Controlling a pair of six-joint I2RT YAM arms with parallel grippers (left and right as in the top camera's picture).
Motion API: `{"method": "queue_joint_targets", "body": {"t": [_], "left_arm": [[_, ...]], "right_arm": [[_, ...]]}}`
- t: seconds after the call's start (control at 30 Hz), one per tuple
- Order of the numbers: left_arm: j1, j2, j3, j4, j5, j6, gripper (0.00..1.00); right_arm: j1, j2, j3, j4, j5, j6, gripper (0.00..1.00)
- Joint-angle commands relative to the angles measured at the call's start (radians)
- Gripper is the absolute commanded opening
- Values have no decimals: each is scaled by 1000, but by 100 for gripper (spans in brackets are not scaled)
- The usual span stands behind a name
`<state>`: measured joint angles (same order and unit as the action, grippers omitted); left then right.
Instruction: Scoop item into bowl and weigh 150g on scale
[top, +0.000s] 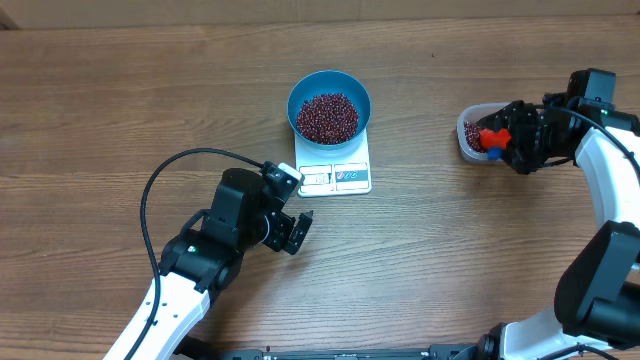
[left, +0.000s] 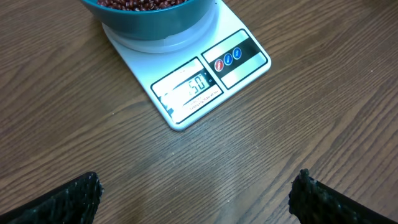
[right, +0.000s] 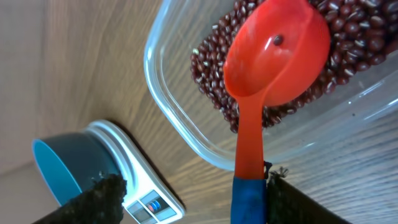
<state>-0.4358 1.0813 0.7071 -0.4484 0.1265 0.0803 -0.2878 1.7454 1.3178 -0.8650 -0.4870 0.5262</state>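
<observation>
Wide apart on the left gripper, both dark fingers low in the wrist view with only bare table between them, gripping nothing. Parked on the near side of the scale, close by and not touching. Apart too on the right gripper, fingers standing open either side of a red scoop. Blue-wrapped handle against or just beside one finger, hard to tell which, and well clear of the other, so not clamped. Scoop head down in a clear tub, resting on the beans there, a single bean in its hollow. Tub toward the right side of the table, well apart from the scale. Near the table's middle, the blue bowl upright on the scale's far half, more beans heaped inside. Display lit along the scale's near edge, just beside the bowl, digits only partly legible.
</observation>
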Motion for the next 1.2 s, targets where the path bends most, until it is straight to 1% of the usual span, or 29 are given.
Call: {"method": "queue_joint_targets", "body": {"t": [0.0, 0.03, 0.13, 0.3, 0.43, 0.57, 0.8, 0.87, 0.9, 0.93, 1.07, 1.17], "left_arm": [[3, 5, -3, 1, -6, -9, 99], [3, 5, -3, 0, -6, -9, 99], [3, 5, -3, 1, -6, -9, 100], [3, 5, -3, 1, -6, -9, 100], [3, 5, -3, 1, -6, -9, 100], [3, 5, -3, 1, -6, -9, 100], [3, 5, -3, 1, -6, -9, 99], [3, 5, -3, 0, -6, -9, 100], [3, 5, -3, 1, -6, -9, 99], [3, 5, -3, 1, -6, -9, 100], [3, 5, -3, 0, -6, -9, 100], [3, 5, -3, 1, -6, -9, 100]], "right_arm": [[-3, -16, -2, -14, -4, -9, 77], [-3, -16, -2, -22, -3, -11, 79], [-3, -16, -2, -43, -1, -20, 83], [-3, -26, 5, -93, 0, -74, 84], [-2, -69, 26, -149, 11, -137, 84], [-2, -157, 63, -225, 23, -206, 85], [2, -372, 158, -411, 22, -354, 90], [2, -433, 181, -464, 23, -365, 91], [2, -469, 190, -493, 21, -364, 97], [2, -500, 193, -510, 22, -364, 100], [2, -612, 193, -562, 22, -364, 100], [2, -664, 193, -563, 22, -364, 100]]}}
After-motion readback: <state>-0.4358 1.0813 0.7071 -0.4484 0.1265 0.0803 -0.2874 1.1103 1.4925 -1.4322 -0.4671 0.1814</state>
